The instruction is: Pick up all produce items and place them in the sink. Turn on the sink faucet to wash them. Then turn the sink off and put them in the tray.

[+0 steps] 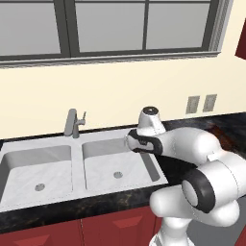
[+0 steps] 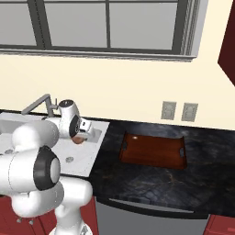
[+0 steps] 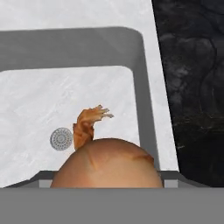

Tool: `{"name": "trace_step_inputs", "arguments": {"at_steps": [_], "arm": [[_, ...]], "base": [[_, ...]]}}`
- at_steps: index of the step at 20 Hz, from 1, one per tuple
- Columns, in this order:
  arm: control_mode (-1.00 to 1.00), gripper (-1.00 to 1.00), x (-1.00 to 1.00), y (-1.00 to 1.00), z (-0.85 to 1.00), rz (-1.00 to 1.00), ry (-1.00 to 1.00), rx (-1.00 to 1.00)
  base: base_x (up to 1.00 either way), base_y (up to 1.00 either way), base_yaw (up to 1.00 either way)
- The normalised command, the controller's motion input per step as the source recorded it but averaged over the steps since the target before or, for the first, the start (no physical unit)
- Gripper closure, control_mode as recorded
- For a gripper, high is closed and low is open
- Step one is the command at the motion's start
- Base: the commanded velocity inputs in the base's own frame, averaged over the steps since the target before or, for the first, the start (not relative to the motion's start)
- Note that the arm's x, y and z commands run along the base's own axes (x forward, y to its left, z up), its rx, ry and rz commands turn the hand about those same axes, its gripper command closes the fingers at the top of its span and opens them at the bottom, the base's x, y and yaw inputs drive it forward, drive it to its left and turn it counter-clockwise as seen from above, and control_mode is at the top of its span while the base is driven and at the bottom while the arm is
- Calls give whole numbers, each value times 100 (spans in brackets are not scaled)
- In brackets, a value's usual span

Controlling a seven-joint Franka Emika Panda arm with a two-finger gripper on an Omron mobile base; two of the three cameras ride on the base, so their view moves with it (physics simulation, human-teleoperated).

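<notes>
A round reddish-brown onion [image 3: 107,164], the produce item, sits right up against the hand camera with its dry stem curling upward. The fingertips show on either side of it. In the right base view my gripper [image 2: 81,135] is shut on the onion [image 2: 79,139] and holds it in the air over the right basin of the marbled sink [image 1: 48,143]. Below it lie the basin floor [image 3: 65,96] and its round drain [image 3: 61,139]. The grey sink faucet [image 1: 72,123] stands behind the divider between the two basins. To the right on the dark counter lies the reddish-brown tray [image 2: 153,151].
Black stone counter [image 2: 160,183] runs from the sink's right rim past the tray. Two wall outlets [image 2: 169,110] sit above the tray, under a wide window. Red cabinet fronts [image 1: 110,226] are below the counter edge.
</notes>
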Motion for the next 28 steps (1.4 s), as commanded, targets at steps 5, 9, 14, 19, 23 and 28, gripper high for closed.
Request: {"name": "trace_step_inputs", "arguments": {"at_steps": [5,9,14,19,23,28], "arm": [[-100,100,-5,-76,48,4,-7,0],[-100,100,0,-83,46,2,0,0],[-100,100,0,-88,45,1,0,0],[-100,100,0,-88,38,0,0,0],[-100,100,0,-88,16,0,0,0],[-100,100,2,-79,-1,0,3,2]], "base": [[0,0,0],[0,0,0],[0,0,0],[0,0,0],[0,0,0],[0,0,0]]}}
